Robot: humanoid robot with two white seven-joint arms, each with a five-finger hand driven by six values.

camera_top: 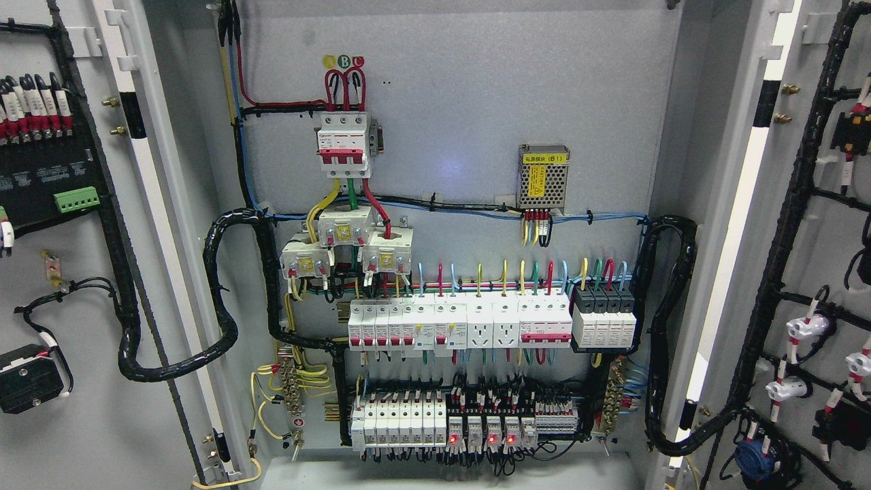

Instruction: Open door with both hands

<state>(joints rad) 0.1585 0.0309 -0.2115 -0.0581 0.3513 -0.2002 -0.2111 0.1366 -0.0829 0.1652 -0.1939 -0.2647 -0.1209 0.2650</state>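
Observation:
A grey electrical cabinet stands with both doors swung wide open. The left door [75,286] shows its inner face at the picture's left, with a black module and wiring on it. The right door [816,286] shows its inner face at the right, with black cable runs and white connectors. Between them the back panel [476,122] carries a main breaker [344,144], rows of breakers [463,325] and a small power supply [543,176]. Neither of my hands nor arms shows in the head view.
Thick black cable looms [224,299] loop from each door into the cabinet at the hinges. Lower terminal rows [469,425] show several red lights. The cabinet floor [435,476] lies at the bottom edge.

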